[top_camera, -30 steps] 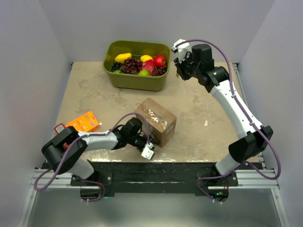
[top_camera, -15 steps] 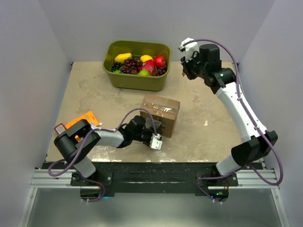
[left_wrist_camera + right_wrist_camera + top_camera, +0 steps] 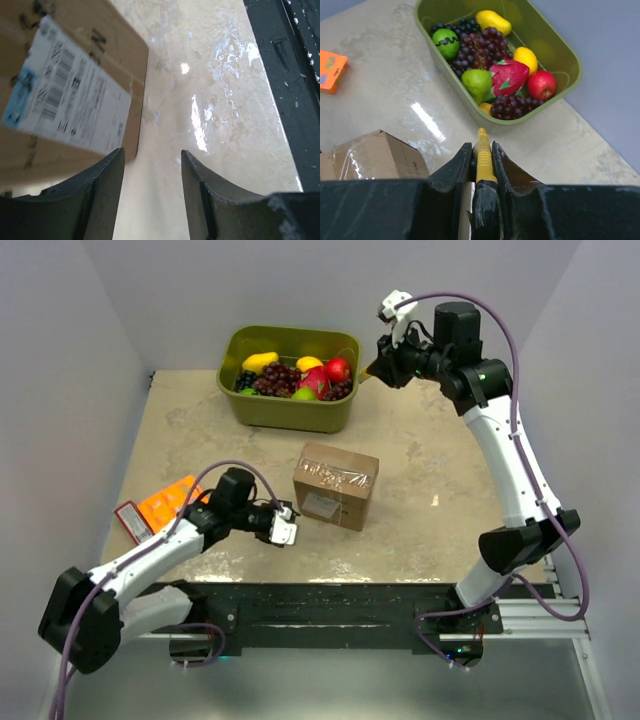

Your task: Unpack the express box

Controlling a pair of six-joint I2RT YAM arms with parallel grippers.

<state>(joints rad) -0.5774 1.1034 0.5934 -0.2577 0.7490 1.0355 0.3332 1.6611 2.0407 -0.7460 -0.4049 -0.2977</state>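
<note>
The express box [image 3: 336, 483], a brown taped carton with a white label on its near side, stands mid-table. It also shows in the left wrist view [image 3: 65, 90] and the right wrist view [image 3: 375, 155]. My left gripper [image 3: 283, 520] is low over the table just left of the box, open and empty [image 3: 152, 152], with the box's corner beyond its left finger. My right gripper [image 3: 380, 368] is raised by the right end of the fruit bin. It is shut [image 3: 481, 147] on a thin yellow-handled tool [image 3: 482, 157] with black tape round its lower part.
An olive-green bin [image 3: 290, 412] of fruit stands at the back, seen also in the right wrist view [image 3: 570, 60]. A flat orange package [image 3: 170, 500] lies at the left edge, under my left forearm. The black front rail [image 3: 295, 75] runs close by the left gripper.
My left gripper has let go of the box's near side and pulled back to the left. The box has turned and settled squarer. My right arm has risen and swung slightly back, tool still held.
</note>
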